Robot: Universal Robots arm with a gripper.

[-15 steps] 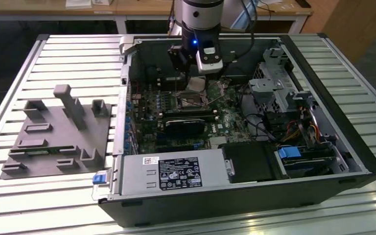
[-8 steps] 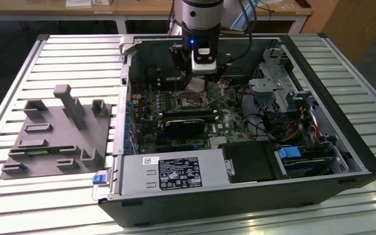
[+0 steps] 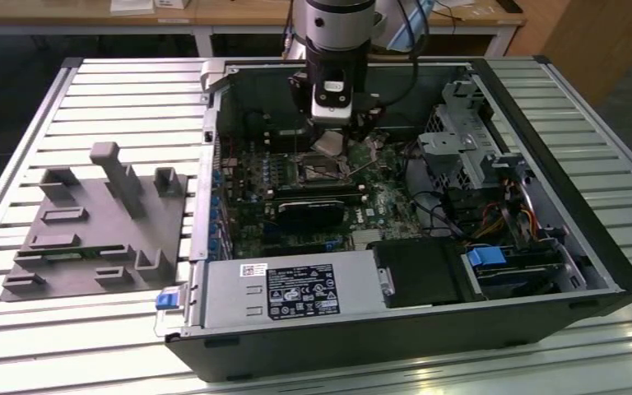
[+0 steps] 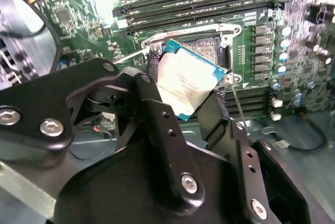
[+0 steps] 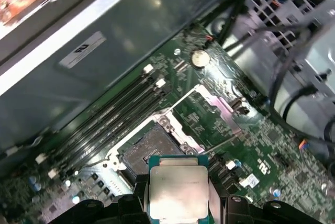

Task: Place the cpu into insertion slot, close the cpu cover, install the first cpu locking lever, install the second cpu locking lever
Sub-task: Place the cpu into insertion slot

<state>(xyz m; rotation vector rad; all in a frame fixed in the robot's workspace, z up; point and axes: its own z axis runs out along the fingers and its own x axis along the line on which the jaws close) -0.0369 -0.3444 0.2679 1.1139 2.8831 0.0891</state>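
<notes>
My gripper (image 4: 186,87) is shut on the cpu (image 4: 183,75), a flat square chip with a silvery top and a teal edge, gripped on two opposite sides by the black fingers (image 4: 159,114). The chip hangs tilted a little above the insertion slot (image 4: 201,46), whose dark pin field lies bare inside a silver rim. In the first wrist view the cpu (image 5: 177,190) sits between the fingers, just short of the insertion slot (image 5: 152,148). The cpu cover (image 5: 220,103) is swung open beside the socket, with thin lever wires raised. In the exterior view the gripper (image 3: 329,138) hovers over the insertion slot (image 3: 322,170).
Long black memory slots (image 4: 199,4) run beside the socket. A black heatsink-like block (image 3: 310,210), the power supply (image 3: 283,292) and a drive cage (image 3: 459,140) with cables crowd the open case. A grey fixture block (image 3: 96,222) lies on the slatted table at the exterior view's left.
</notes>
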